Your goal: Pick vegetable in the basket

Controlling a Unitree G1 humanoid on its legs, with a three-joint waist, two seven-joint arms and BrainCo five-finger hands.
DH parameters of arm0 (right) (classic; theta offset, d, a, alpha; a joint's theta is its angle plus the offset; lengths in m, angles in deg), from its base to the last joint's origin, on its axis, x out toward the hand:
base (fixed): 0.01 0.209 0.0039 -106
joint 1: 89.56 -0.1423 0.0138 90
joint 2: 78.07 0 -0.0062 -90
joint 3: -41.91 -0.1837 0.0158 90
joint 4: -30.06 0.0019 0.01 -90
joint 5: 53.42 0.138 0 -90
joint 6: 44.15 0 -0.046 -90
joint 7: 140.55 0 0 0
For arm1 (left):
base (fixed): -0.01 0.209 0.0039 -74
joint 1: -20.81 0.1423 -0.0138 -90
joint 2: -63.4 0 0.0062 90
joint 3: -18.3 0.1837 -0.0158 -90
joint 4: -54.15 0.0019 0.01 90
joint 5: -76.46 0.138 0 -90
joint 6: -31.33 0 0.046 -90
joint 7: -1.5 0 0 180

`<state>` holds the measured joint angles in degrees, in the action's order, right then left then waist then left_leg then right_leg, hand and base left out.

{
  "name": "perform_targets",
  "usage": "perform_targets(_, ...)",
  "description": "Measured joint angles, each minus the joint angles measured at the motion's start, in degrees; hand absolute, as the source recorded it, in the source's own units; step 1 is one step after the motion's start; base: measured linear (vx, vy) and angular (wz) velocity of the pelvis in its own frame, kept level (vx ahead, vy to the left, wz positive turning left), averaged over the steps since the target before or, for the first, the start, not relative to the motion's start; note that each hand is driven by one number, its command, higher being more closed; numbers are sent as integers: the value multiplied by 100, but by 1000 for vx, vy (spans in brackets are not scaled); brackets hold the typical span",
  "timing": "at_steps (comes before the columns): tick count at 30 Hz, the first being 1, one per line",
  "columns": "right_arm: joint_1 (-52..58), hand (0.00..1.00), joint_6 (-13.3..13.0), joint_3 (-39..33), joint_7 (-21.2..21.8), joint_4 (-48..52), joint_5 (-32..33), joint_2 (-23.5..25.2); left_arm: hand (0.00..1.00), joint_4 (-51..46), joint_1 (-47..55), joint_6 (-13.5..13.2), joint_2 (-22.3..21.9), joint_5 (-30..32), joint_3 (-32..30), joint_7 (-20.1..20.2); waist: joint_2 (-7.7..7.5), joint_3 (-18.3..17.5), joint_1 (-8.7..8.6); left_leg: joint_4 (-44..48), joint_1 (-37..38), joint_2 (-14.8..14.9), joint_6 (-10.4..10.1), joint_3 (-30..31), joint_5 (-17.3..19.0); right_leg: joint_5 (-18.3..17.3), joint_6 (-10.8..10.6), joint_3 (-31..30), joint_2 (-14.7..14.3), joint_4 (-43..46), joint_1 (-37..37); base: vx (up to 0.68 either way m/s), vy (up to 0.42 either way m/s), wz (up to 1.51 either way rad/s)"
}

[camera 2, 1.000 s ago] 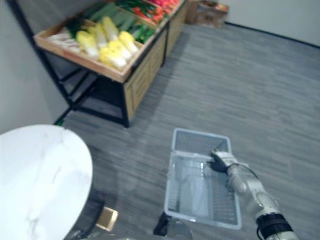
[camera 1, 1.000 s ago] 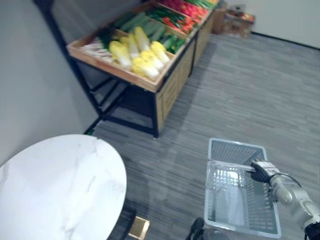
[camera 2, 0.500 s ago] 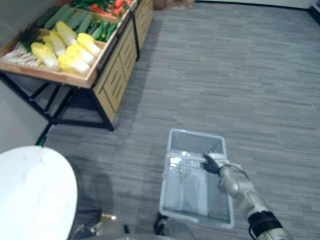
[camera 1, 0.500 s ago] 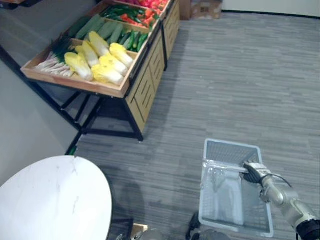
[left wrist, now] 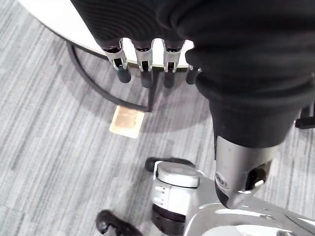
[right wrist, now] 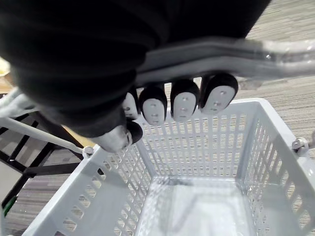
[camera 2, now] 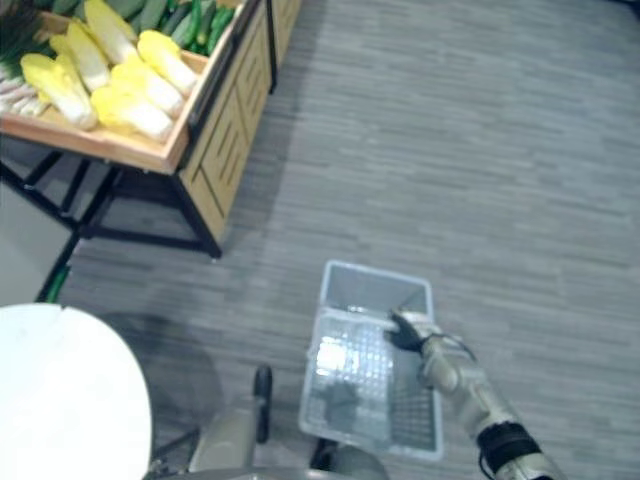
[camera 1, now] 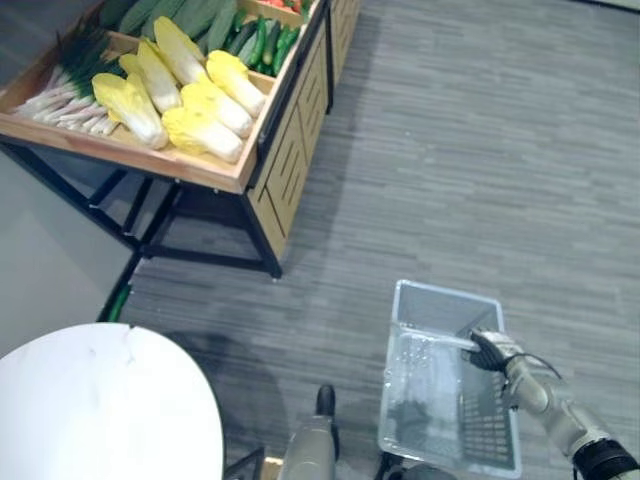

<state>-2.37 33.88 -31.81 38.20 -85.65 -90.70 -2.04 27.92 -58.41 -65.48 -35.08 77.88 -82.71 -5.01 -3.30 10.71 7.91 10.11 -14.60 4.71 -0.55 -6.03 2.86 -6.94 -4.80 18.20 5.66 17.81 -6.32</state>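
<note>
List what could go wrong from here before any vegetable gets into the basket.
The pale grey plastic mesh basket is held only by its silvery handle in the curled right robot hand; it may swing or tilt. The yellow cabbages on the wooden produce stand lie well away, so the basket could bump it. The open left robot hand hangs near the round white table and might clip it.

You see a basket (right wrist: 206, 147) of pale grey perforated plastic, smooth with a slight sheen, and its handle (right wrist: 231, 51) looks glossy. The produce stand (camera 1: 200, 172) is bare light wood on a matt black metal frame (camera 1: 200, 255). The floor (camera 1: 450, 150) looks matt and finely striped; the round table (camera 1: 100, 410) top is smooth, white, marble-veined
</note>
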Motion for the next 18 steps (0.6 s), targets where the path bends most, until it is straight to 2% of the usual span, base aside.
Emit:
perform_targets(1,12,100,10,-13,-107,10,-23,185,0,-29,39,-5,92,2,36,1,-129,-3,5,5,239,-38,112,-68,139,88,38,-157,252,1290,-399,309,211,5)
perform_targets(2,-32,100,11,12,-98,4,-43,310,0,-60,48,26,270,2,98,0,-341,-35,0,29,492,-163,239,-82,363,448,82,-294,536,2293,-749,401,240,11)
perform_targets(3,-23,100,11,9,-101,-4,-41,357,0,-103,48,55,353,-2,122,1,-402,-40,-11,43,645,-210,260,-3,472,796,100,-349,624,2694,-847,378,150,34)
perform_targets(4,32,100,10,1,-109,-37,-29,449,0,-225,54,82,468,-9,167,-3,-379,-23,-64,42,925,-210,299,161,598,1575,118,-483,622,3311,-1051,435,133,67)
perform_targets(6,42,100,11,-1,-111,-104,-29,582,0,-365,-14,79,598,-11,226,-21,-407,-44,-196,18,1258,-203,388,423,702,1280,174,-509,610,3874,-1267,442,105,85)
perform_targets(7,7,100,24,-11,-110,-103,-31,607,0,-456,-85,77,633,-16,224,-23,-383,-31,-298,-49,1430,-204,414,613,737,884,205,-339,608,3719,-1347,455,64,89)
perform_targets(8,-11,100,31,-62,-112,-108,-31,603,0,-530,-197,76,631,-16,223,-33,-341,-4,-334,-151,1599,-200,422,774,752,649,266,-70,602,3116,-1364,453,54,85)
perform_targets(9,-23,100,38,-72,-112,-111,-30,599,0,-588,-231,69,628,-16,224,-35,-330,-2,-336,-199,1663,-200,418,846,753,596,276,81,583,2623,-1354,460,28,67)
perform_targets(10,-58,100,42,-80,-110,-110,-23,598,0,-704,-271,64,627,-16,226,-37,-328,-1,-332,-214,1706,-199,378,910,777,609,259,191,500,1798,-1345,460,-20,68)
perform_targets(11,-95,100,41,-181,-107,-108,-17,599,0,-785,-402,57,619,-15,242,-45,-307,10,-326,-217,1737,-200,258,1107,848,715,125,152,339,359,-1343,458,-42,72)
perform_targets(12,-101,100,42,-240,-106,-108,-17,599,0,-788,-461,56,616,-13,284,-50,-291,20,-326,-219,1755,-200,211,1193,876,789,53,112,298,-188,-1339,453,-84,81)
perform_targets(13,-127,100,54,-269,-106,-108,-12,591,0,-791,-510,49,615,-10,352,-53,-269,35,-326,-226,1847,-200,100,1321,941,910,-127,-47,250,-1046,-1346,478,-118,55)
perform_targets(14,-139,100,68,-278,-107,-107,-12,591,0,-785,-514,49,614,-7,400,-58,-260,44,-321,-226,1926,-198,24,1335,987,923,-147,-130,252,-1294,-1366,622,-184,62)
perform_targets(15,-197,100,109,-380,-112,-88,-17,591,0,-782,-492,50,576,-4,419,-59,-234,64,-306,-221,2220,-194,-204,1383,1122,928,-140,-198,277,-1413,-1335,560,-192,47)
perform_targets(16,-187,100,114,-411,-112,-82,-19,590,0,-780,-476,50,572,-6,419,-60,-233,63,-307,-208,2336,-183,-289,1450,1173,956,-102,-212,276,-1406,-1317,618,-256,71)
perform_targets(17,-104,100,124,-448,-110,-22,-14,590,0,-778,-421,47,585,-5,414,-72,-290,27,-310,-162,2526,-160,-488,1560,1294,1158,60,-229,244,-1422,-1219,682,-329,69)
perform_targets(18,-35,100,126,-453,-109,27,-9,590,0,-779,-416,45,606,-6,406,-84,-388,-38,-320,-141,2586,-164,-575,1634,1372,1333,224,-228,265,-1408,-1170,720,-380,107)
